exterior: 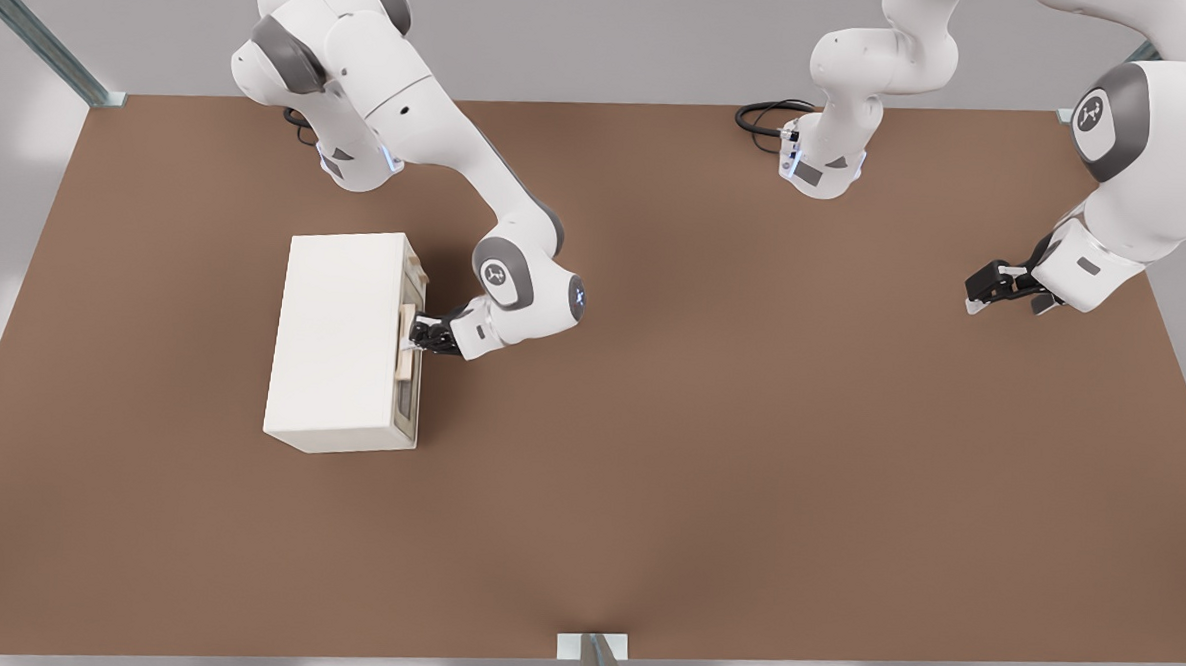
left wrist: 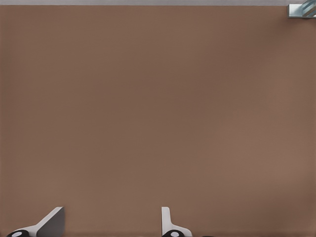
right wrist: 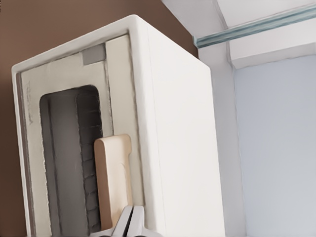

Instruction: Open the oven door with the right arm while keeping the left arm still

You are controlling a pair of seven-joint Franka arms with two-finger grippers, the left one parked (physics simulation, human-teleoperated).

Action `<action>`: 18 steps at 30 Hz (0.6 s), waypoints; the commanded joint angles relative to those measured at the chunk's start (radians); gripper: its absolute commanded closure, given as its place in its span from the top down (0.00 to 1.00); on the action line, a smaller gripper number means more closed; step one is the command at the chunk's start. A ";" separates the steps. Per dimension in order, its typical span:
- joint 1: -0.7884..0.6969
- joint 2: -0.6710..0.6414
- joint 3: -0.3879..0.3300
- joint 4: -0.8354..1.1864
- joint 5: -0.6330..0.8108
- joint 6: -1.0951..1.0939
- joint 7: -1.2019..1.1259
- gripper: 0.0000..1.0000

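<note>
The oven [exterior: 338,337] is a cream-white box on the brown table, toward the front view's left. Its door [exterior: 409,395] faces the front view's right and lies flush against the box. In the right wrist view the oven door [right wrist: 64,74] frames a dark window [right wrist: 64,158] and carries a tan bar handle [right wrist: 112,173]. My right arm reaches down to the handle [exterior: 404,350]. Its gripper [exterior: 419,333] sits right at the bar. In the wrist view the gripper [right wrist: 132,222] has its two fingers pressed together, against the handle's near end, on the side toward the oven's edge.
The brown table [exterior: 749,430] stretches wide to the front view's right of the oven. The parked arm's gripper [exterior: 995,289] hangs near the far right edge. A black cable [exterior: 763,115] lies at the back by an arm base. Metal frame posts stand at the table's corners.
</note>
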 commanded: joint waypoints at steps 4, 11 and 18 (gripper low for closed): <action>0.000 0.001 0.000 0.002 0.000 0.005 -0.030 0.00; 0.043 0.000 0.037 0.022 0.014 0.059 0.107 0.00; -0.317 -0.132 0.053 0.413 0.603 -0.067 -0.545 0.11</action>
